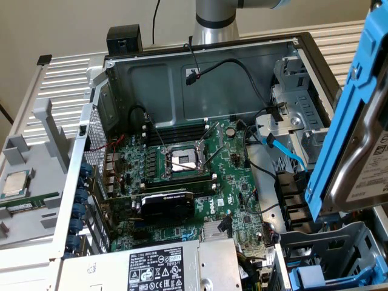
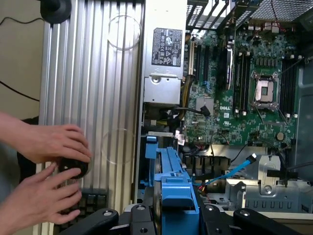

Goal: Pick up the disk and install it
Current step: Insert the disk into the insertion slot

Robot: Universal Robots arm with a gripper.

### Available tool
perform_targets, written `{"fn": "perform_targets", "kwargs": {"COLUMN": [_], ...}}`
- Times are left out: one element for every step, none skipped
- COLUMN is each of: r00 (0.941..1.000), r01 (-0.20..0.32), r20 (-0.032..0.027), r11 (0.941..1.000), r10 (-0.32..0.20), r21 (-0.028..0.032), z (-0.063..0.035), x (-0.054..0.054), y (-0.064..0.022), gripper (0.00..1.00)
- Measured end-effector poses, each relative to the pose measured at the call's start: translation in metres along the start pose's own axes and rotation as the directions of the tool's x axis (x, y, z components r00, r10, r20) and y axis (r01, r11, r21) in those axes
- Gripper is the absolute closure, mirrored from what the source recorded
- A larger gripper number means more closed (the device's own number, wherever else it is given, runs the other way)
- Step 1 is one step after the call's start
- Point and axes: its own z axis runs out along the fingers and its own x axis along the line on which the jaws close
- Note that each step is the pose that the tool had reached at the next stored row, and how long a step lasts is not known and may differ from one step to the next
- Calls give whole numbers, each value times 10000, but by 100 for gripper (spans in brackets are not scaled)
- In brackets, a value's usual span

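The gripper was closed on the disk, its black fingers pressing either side of the blue frame. In the exterior view the disk hung in the air at the exterior view's right, tilted steeply, its silver face with the white label turned outward and the blue frame running along its edge. It was above the open computer case, over the drive cage in the near corner, and touched nothing there. A second blue drive carrier lay low in that cage. The motherboard lay flat in the case, the power supply beside it. In the wrist view a person's two hands rested on a small dark object on the ribbed table, well apart from the disk.
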Motion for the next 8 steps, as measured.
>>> {"fn": "perform_targets", "kwargs": {"r00": [10000, 10000, 10000, 10000, 10000, 9999, 9999, 9999], "r01": [0, 0, 0, 0, 1, 0, -1, -1], "r20": [0, -2, -16, -48, -80, -105, -136, -167], "r11": [10000, 10000, 10000, 10000, 10000, 10000, 10000, 10000], "r10": [0, 0, 0, 0, -1, 0, 0, 1], "r21": [0, 0, -1, -2, -4, -5, -5, -6], "z": [0, 0, 1, 5, 11, 18, 26, 36], "x": [0, 0, 0, 1, 1, 1, 1, 2], "y": [0, 0, 0, 0, 0, 1, 2, 2], "gripper": [63, 63, 63, 63, 63, 63, 63, 63]}}
